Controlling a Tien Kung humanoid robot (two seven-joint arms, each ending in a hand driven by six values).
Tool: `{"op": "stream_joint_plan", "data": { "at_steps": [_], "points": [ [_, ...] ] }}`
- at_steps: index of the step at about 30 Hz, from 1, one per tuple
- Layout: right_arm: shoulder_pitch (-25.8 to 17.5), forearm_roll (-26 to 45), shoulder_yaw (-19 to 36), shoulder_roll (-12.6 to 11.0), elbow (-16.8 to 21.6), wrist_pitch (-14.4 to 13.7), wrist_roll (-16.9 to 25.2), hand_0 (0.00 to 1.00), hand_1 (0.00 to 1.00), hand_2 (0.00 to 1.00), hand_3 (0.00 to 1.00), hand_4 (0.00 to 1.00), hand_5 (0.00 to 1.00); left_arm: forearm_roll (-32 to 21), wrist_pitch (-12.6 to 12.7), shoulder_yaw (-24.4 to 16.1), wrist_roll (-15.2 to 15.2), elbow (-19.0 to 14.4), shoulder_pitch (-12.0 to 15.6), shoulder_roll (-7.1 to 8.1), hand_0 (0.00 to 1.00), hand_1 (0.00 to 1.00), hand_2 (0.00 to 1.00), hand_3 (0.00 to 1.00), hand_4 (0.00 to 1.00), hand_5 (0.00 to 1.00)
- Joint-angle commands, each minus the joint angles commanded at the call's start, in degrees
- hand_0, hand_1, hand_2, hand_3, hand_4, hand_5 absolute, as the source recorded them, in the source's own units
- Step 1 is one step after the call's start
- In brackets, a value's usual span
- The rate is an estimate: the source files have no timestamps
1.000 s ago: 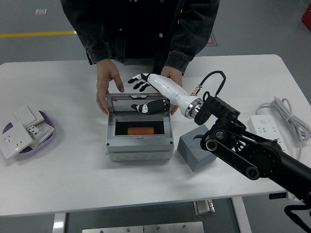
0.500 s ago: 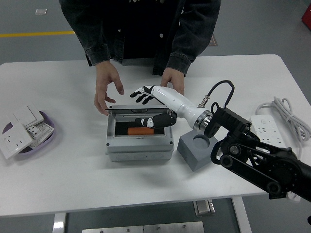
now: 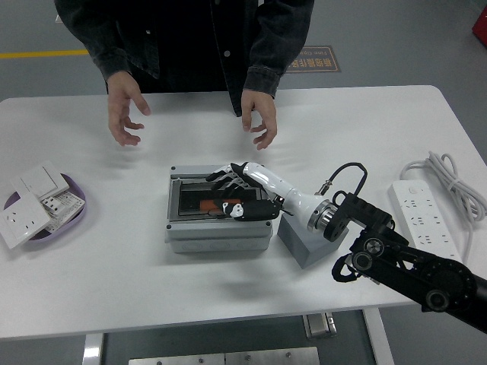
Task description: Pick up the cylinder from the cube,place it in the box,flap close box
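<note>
The grey box (image 3: 218,233) stands at the table's middle. Its clear lid (image 3: 199,199) lies flat over it, and the orange cylinder (image 3: 210,206) shows through it inside. My right hand (image 3: 232,192) lies flat on the lid, fingers spread, holding nothing. The grey cube (image 3: 310,245) stands just right of the box, under my right forearm. A person stands at the far side; the person's hands (image 3: 257,122) hover above the table behind the box, holding nothing. My left hand is out of view.
A purple bowl (image 3: 76,213) with white wall switches (image 3: 27,206) stands at the left edge. A white power strip (image 3: 420,220) with a coiled cable (image 3: 449,176) lies at the right.
The lid went from upright to flat on the box under my right hand. The person's hands let go of the box and drew back.
</note>
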Motion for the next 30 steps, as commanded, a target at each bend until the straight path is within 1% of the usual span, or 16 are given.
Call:
{"op": "stream_joint_plan", "data": {
  "at_steps": [4, 5, 6, 8, 11, 12, 15, 17, 18, 22, 23, 24, 26, 29, 30],
  "points": [
    [-1.44, -2.88, 4.36, -0.96, 1.35, -0.31, -0.77, 0.582, 0.609, 0.668, 0.727, 0.489, 0.192, -0.08, 0.03, -0.01, 0.00, 0.00, 0.04, 0.03, 0.634, 0.658, 0.567, 0.628, 0.707, 0.304],
    [-2.20, -4.06, 5.90, -1.26, 1.86, -0.50, -0.97, 0.582, 0.609, 0.668, 0.727, 0.489, 0.192, -0.10, 0.03, 0.00, -0.01, 0.00, 0.04, 0.03, 0.634, 0.658, 0.567, 0.628, 0.707, 0.304],
    [-3.09, -5.26, 7.50, -1.47, 2.29, -0.77, -1.08, 0.588, 0.606, 0.669, 0.727, 0.505, 0.217, -0.14, 0.03, 0.01, -0.02, 0.00, 0.04, 0.02, 0.635, 0.659, 0.567, 0.628, 0.708, 0.307],
    [-4.55, -6.97, 10.26, -1.64, 2.69, -1.14, -1.03, 0.588, 0.606, 0.669, 0.727, 0.505, 0.217, -0.15, 0.05, -0.04, -0.02, 0.00, 0.04, 0.00, 0.635, 0.659, 0.567, 0.628, 0.708, 0.307],
    [-8.06, -7.45, 15.76, -1.17, 2.49, -1.73, 0.69, 0.588, 0.606, 0.669, 0.727, 0.505, 0.217, -0.34, 0.09, -0.03, 0.07, 0.00, 0.14, -0.05, 0.635, 0.659, 0.567, 0.628, 0.708, 0.307],
    [-9.13, -7.22, 17.52, -0.87, 2.37, -1.81, 1.50, 0.590, 0.603, 0.667, 0.725, 0.529, 0.239, -0.47, 0.11, -0.01, 0.10, 0.00, 0.21, -0.06, 0.634, 0.657, 0.567, 0.628, 0.709, 0.308],
    [-12.61, -5.46, 22.97, 0.50, 1.94, -1.75, 4.18, 0.590, 0.603, 0.667, 0.725, 0.529, 0.239, -0.80, 0.19, 0.03, 0.23, 0.00, 0.49, -0.02, 0.634, 0.657, 0.567, 0.628, 0.709, 0.308],
    [-15.20, -3.39, 26.76, 2.01, 1.58, -1.49, 6.31, 0.590, 0.603, 0.667, 0.725, 0.529, 0.239, -1.01, 0.25, 0.03, 0.36, 0.00, 0.72, 0.06, 0.634, 0.657, 0.567, 0.628, 0.709, 0.308],
    [-16.70, -2.24, 29.22, 2.92, 1.38, -1.32, 7.40, 0.587, 0.598, 0.661, 0.717, 0.544, 0.244, -1.14, 0.28, 0.05, 0.41, 0.00, 0.83, 0.11, 0.635, 0.657, 0.567, 0.628, 0.709, 0.308],
    [-21.19, 1.18, 36.48, 6.20, 0.43, -0.95, 10.65, 0.587, 0.598, 0.661, 0.717, 0.544, 0.244, -1.29, 0.34, 0.02, 0.61, 0.00, 1.12, 0.25, 0.635, 0.657, 0.567, 0.628, 0.709, 0.308],
    [-21.93, 1.79, 38.17, 6.81, 0.14, -0.93, 11.22, 0.587, 0.598, 0.661, 0.717, 0.544, 0.244, -1.27, 0.35, 0.00, 0.66, 0.00, 1.15, 0.27, 0.635, 0.657, 0.567, 0.628, 0.709, 0.308],
    [-22.52, 2.43, 40.03, 7.39, -0.25, -0.91, 11.81, 0.583, 0.596, 0.655, 0.708, 0.584, 0.252, -1.17, 0.35, -0.06, 0.74, 0.00, 1.13, 0.28, 0.634, 0.657, 0.567, 0.628, 0.709, 0.308],
    [-22.99, 3.90, 43.37, 8.32, -1.34, -0.87, 12.99, 0.583, 0.596, 0.655, 0.708, 0.584, 0.252, -0.64, 0.27, -0.28, 0.93, 0.00, 0.87, 0.37, 0.634, 0.657, 0.567, 0.628, 0.709, 0.308],
    [-23.21, 5.64, 47.60, 8.97, -2.70, -0.83, 14.15, 0.583, 0.596, 0.655, 0.708, 0.584, 0.252, -0.23, 0.12, -0.15, 0.91, 0.00, 0.32, 0.64, 0.634, 0.657, 0.567, 0.628, 0.709, 0.308],
    [-23.38, 5.90, 48.72, 9.04, -2.94, -0.81, 14.32, 0.586, 0.596, 0.646, 0.696, 0.624, 0.256, -0.31, 0.10, 0.01, 0.85, 0.00, 0.28, 0.73, 0.635, 0.657, 0.568, 0.628, 0.709, 0.308]
  ]
}}
